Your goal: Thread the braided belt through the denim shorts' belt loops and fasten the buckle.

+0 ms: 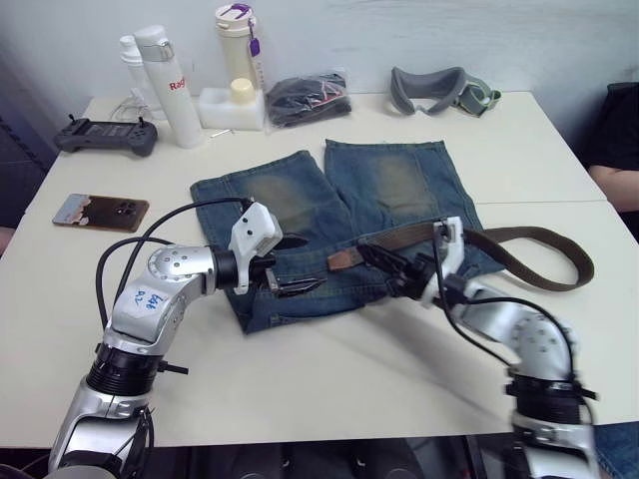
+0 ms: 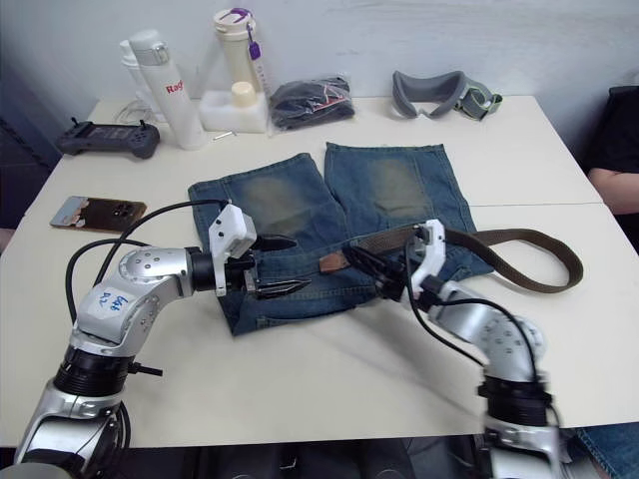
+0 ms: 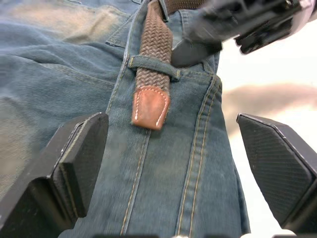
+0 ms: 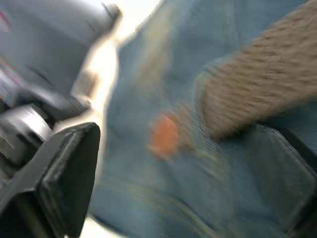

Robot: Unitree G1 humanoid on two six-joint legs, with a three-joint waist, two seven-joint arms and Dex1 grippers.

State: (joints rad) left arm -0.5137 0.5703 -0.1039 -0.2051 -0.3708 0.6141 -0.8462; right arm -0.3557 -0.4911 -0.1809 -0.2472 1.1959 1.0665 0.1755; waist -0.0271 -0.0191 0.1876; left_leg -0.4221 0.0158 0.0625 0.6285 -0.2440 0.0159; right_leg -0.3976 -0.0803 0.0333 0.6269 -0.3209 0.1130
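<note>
shorts: my denim shorts (image 1: 329, 215) are mid blue, with faded yellowish-grey patches on both legs and tan stitching along the seams
belt: the braided belt (image 3: 156, 47) is dark brown in a tight woven pattern, and its tip (image 3: 150, 107) is reddish-brown leather with pale stitching round the edge
loop: the belt loop (image 3: 153, 66) over it is the same blue denim
my fingers: black pads (image 3: 81, 161) with a fine textured weave look
table: off-white table (image 1: 329, 374), plain
</note>
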